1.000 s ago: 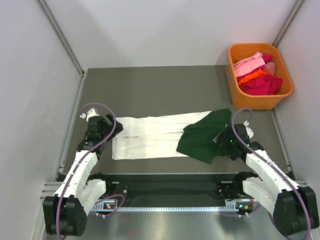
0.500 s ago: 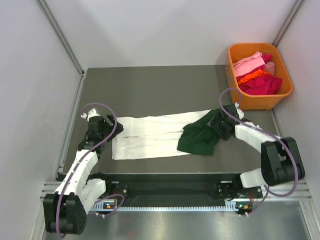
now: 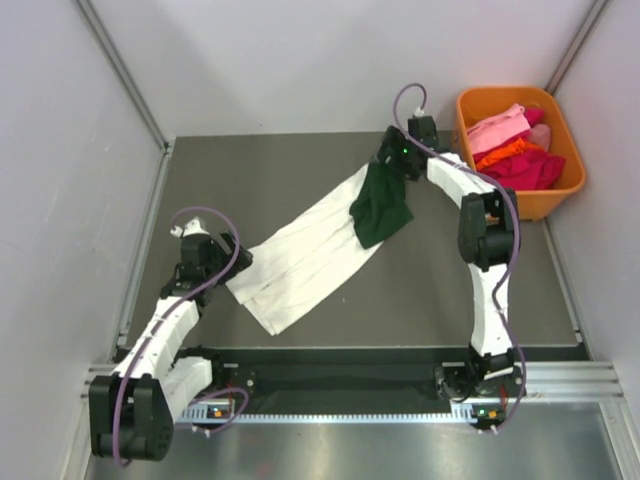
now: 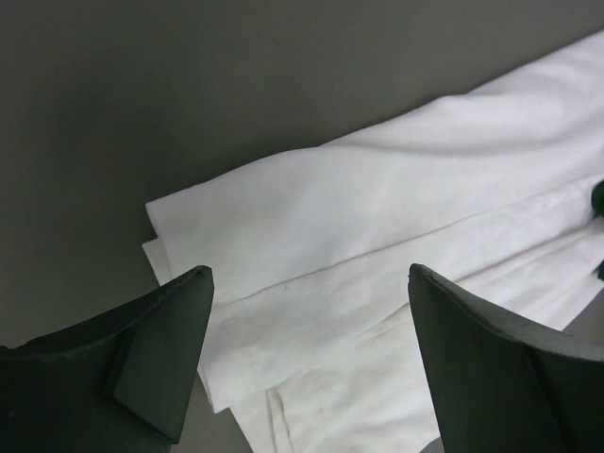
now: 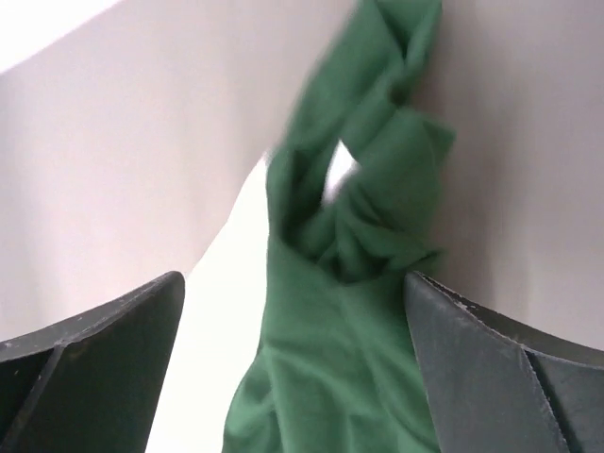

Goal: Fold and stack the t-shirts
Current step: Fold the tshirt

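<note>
The cream-white t-shirt (image 3: 305, 255), folded into a long strip, lies diagonally on the dark table from near left to far right. In the left wrist view its near corner (image 4: 377, 208) lies under my left gripper (image 4: 310, 274), which hovers open at that end (image 3: 228, 262). The dark green t-shirt (image 3: 380, 208) lies bunched over the strip's far end. My right arm is stretched far back, its gripper (image 3: 390, 160) at the green shirt's far edge. In the right wrist view the jaws (image 5: 293, 278) stand wide apart, with twisted green cloth (image 5: 349, 359) between them and not pinched.
An orange bin (image 3: 470, 150) holding pink, orange and red clothes (image 3: 515, 150) stands at the back right corner, just right of my right wrist. Grey walls with metal rails enclose the table on three sides.
The right arm swung from the near right to the far back, carrying the green shirt and the white strip's right end with it. The strip now lies diagonally. The left arm hardly moved.
</note>
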Robot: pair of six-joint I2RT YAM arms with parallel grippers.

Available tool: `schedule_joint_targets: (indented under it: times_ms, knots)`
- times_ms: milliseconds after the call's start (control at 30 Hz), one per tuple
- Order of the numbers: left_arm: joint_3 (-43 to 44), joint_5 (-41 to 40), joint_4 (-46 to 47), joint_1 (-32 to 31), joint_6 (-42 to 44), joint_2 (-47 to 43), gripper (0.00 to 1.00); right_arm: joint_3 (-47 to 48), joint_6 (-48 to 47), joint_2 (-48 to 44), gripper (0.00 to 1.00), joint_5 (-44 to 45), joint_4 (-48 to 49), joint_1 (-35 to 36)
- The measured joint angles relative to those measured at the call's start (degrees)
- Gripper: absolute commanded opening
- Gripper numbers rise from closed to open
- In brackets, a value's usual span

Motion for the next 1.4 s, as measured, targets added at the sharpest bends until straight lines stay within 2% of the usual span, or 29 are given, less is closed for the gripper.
schedule_joint_targets:
  times_ms: [67,133,233,333,500,633,733,1000,1067,1100,1233,1333,1400]
  knots:
    - [-0.1,0.9,0.3,-0.2,0.3,0.5,0.89,6.0,-1.9,2.1,1.00,-1.1,-1.2,0.0]
    - [-0.1,1.5,0.7,-0.5,0.7,0.7,0.89,6.7,-3.6,1.0,1.00,-1.8,-1.4,-0.3]
    - [-0.1,2.0,1.2,-1.9,1.1,1.1,0.88,0.7,-5.1,-3.4,1.00,-3.5,0.6,-1.1]
    - [-0.1,1.6,1.3,-4.9,1.4,1.8,0.88,-8.3,-6.4,-9.0,0.94,-5.5,1.5,-2.5]
    - [2.4,-3.1,-0.7,-17.0,2.9,3.9,0.84,-18.5,-7.2,-14.5,0.88,-5.9,2.5,-4.1]
    - [7.6,-5.9,-2.0,-26.0,4.8,7.0,0.77,-22.1,-7.7,-16.1,0.82,-5.4,3.1,-4.5]
    - [11.1,-6.4,-2.3,-30.4,6.4,10.5,0.75,-22.6,-7.7,-16.1,0.74,-5.4,3.5,-4.8]
    - [16.3,-8.3,-5.8,-40.5,9.3,22.9,0.69,-19.7,-7.4,-11.8,0.72,-5.4,5.3,-6.3]
    - [17.0,-8.9,-6.6,-42.6,9.8,25.0,0.65,-18.5,-7.3,-9.7,0.70,-5.2,5.4,-6.3]
    - [17.2,-9.3,-6.9,-43.7,10.0,25.8,0.60,-18.0,-7.1,-8.7,0.70,-5.1,5.5,-6.3]
    - [18.1,-11.2,-8.5,-47.2,10.8,27.9,0.56,-16.2,-6.6,-5.4,0.66,-5.0,5.9,-6.3]
    - [18.8,-12.3,-9.4,-49.2,11.5,28.7,0.55,-14.3,-6.4,-4.0,0.59,-4.7,6.3,-6.3]
    - [19.1,-12.8,-9.7,-50.1,11.7,29.3,0.55,-13.2,-6.0,-2.6,0.57,-4.7,6.7,-6.3]
